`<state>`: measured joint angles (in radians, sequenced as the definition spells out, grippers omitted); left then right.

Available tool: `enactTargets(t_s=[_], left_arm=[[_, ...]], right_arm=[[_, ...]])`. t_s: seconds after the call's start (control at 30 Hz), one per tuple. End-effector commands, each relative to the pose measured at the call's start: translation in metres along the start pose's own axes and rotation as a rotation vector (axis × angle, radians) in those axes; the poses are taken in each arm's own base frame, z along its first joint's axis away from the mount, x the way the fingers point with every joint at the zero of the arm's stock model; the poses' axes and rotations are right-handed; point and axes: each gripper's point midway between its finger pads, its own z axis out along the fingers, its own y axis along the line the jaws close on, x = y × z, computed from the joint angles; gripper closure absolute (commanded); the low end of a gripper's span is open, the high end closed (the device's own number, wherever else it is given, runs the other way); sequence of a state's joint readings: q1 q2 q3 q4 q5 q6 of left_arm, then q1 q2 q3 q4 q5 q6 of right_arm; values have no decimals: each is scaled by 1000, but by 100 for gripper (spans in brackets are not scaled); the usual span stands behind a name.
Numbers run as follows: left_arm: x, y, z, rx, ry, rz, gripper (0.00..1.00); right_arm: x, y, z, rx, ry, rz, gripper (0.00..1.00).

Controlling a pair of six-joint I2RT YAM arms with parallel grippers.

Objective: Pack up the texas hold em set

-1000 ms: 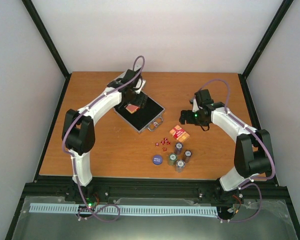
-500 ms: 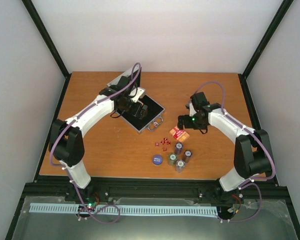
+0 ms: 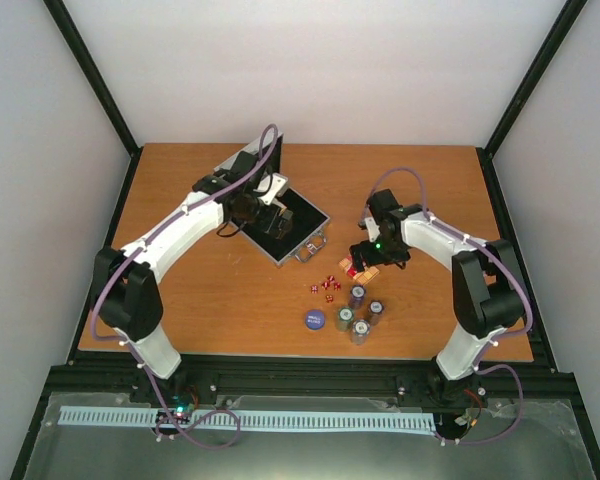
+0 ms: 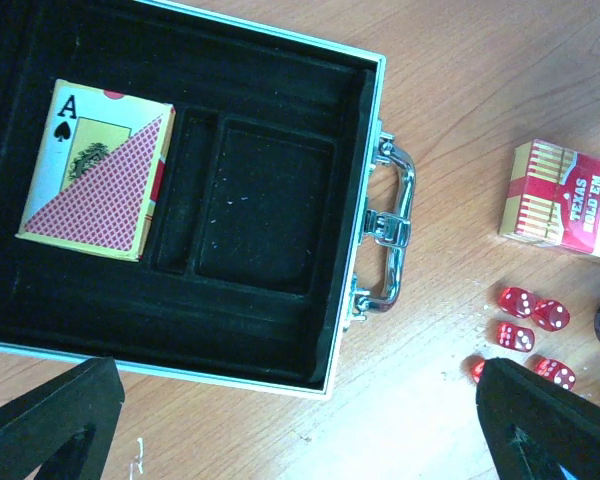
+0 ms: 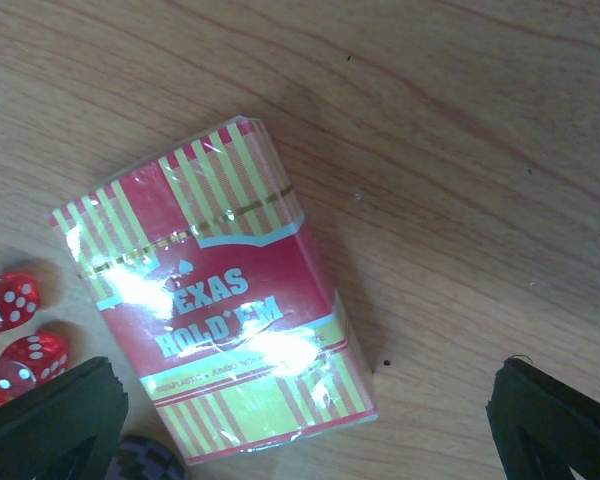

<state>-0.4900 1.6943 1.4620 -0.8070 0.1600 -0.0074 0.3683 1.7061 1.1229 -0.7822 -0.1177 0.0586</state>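
The silver case [image 3: 298,238] lies open at the table's back left, its lid [image 3: 238,160] raised. In the left wrist view its black lining [image 4: 265,200] holds one card deck [image 4: 95,170] in the left slot, and the handle [image 4: 395,225] faces the dice [image 4: 528,328]. My left gripper [image 3: 273,218] hovers open and empty over the case's near edge [image 4: 300,430]. A second red-orange deck [image 5: 220,310] lies on the table [image 3: 363,268]. My right gripper [image 3: 364,260] is open just above it, fingers [image 5: 50,420] either side and apart from it.
Red dice [image 3: 327,287] lie left of the loose deck and also show in the right wrist view [image 5: 15,330]. Several chip stacks [image 3: 358,312] and the round blue disc [image 3: 314,319] stand nearer the front edge. One dark chip stack [image 5: 145,462] shows beside the deck.
My left gripper has let go of the first deck, which now lies in the case, and has drawn back. My right gripper has moved toward the front and down over the loose deck.
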Motion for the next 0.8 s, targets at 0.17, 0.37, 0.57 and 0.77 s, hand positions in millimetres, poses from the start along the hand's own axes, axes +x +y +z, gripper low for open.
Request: enactTargets(t_s=[0.17,0.37,0.57,0.77], left_arm=[[3,3,-13,-42,2,-10,0],[5,4,-10,-49,9,-10,0],[4,6,-9,-58,7,-6,0],[3,8,-5,-65,13,-8,0]], right_arm=[[-3,18,14,12,43,-137,0],[-8,12,27,85,70,-160,0],[-17,-1,37,163,86,-160,0],[-12,3,47,131,106,-160,3]])
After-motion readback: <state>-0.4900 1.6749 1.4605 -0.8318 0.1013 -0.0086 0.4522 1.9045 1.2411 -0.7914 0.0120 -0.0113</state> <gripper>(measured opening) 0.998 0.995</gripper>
